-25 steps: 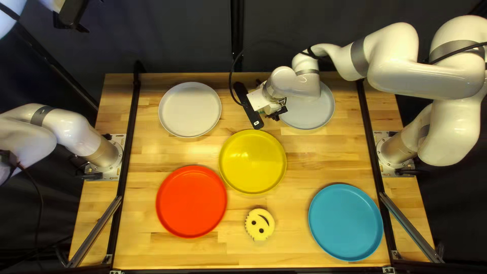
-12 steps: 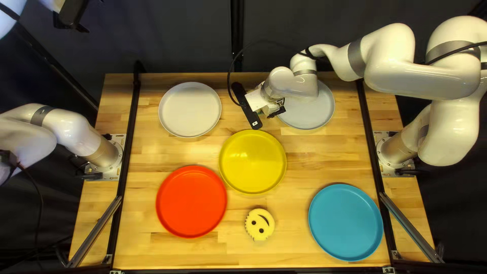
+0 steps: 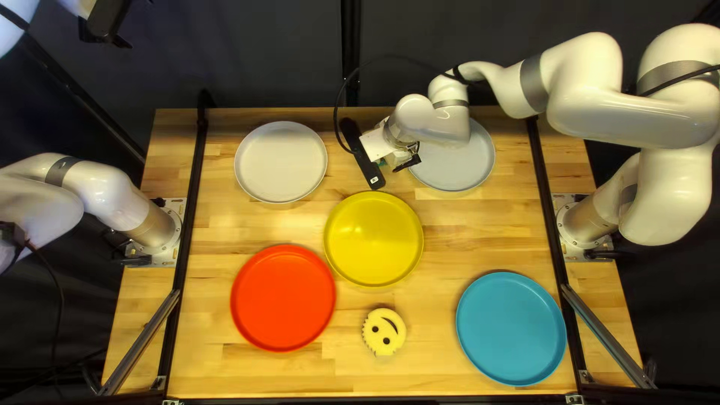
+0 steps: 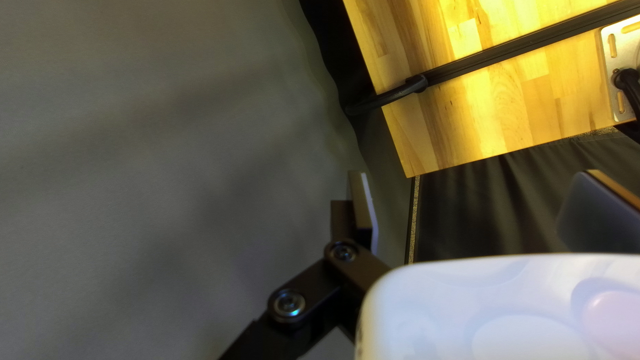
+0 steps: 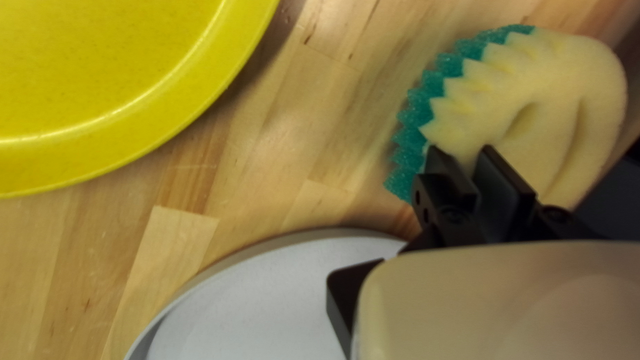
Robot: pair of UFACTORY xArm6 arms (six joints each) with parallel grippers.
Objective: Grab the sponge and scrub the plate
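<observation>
Fronting dark curtain [image 3: 262, 60], wooden table [image 3: 217, 225], black rails [image 3: 540, 161]

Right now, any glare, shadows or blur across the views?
Top left view: small highlights on the yellow plate, shine on the white right arm. Left wrist view: near-washed-out patches on the wooden table, soft shading across the curtain. Right wrist view: curved glare line along the yellow plate's rim, shadow beside it; sponge slightly soft.
</observation>
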